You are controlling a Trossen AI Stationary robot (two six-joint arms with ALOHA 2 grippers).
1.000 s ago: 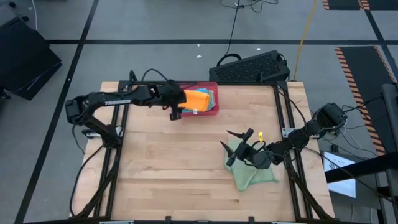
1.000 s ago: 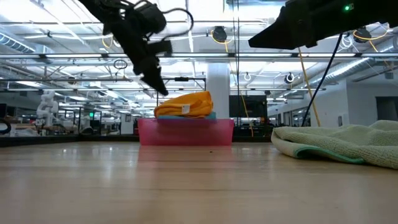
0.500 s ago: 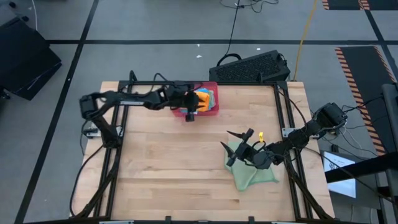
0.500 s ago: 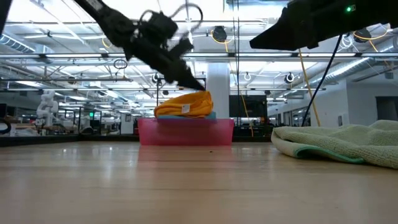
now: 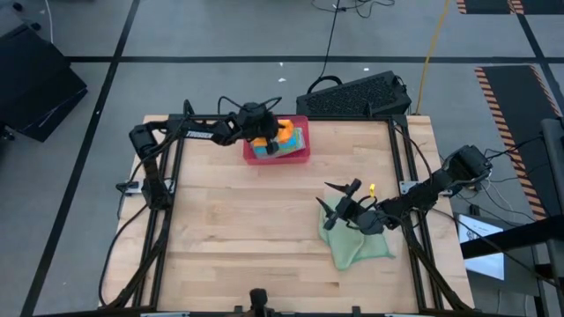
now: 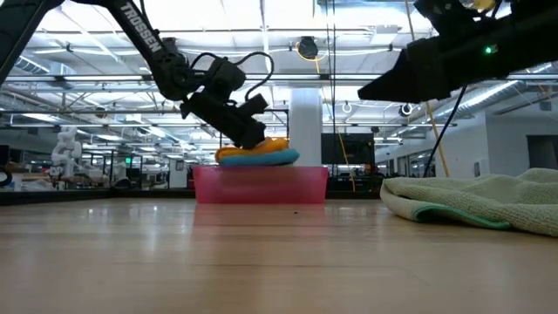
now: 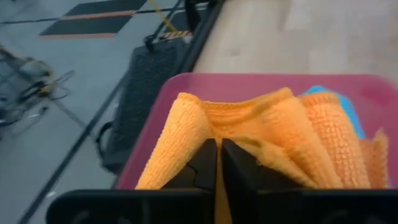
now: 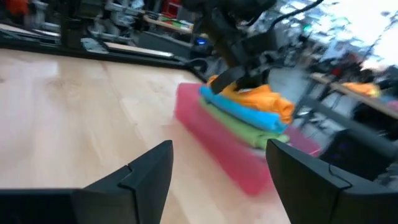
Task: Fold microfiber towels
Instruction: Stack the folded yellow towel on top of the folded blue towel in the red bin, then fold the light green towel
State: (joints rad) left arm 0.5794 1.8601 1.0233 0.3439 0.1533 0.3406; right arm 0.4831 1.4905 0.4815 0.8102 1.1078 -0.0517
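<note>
Towels: orange towel [image 5: 286,134] topped a blue and green stack in the pink tray [image 5: 300,157], table's 12 o'clock. Left gripper [image 7: 219,163] was pinched shut on the orange towel. Green towel [image 5: 357,245] lay crumpled at 4 o'clock; right gripper [image 5: 339,207] hung over its 11 o'clock edge, fingers spread.

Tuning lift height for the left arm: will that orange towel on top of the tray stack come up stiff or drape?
Likely drapes: the orange towel already bunches into soft folds around the left gripper, whose fingers are pinched shut on it. Probably light, with a nubby weave that should hold. It may drag the blue towel beneath it in the pink tray.
</note>
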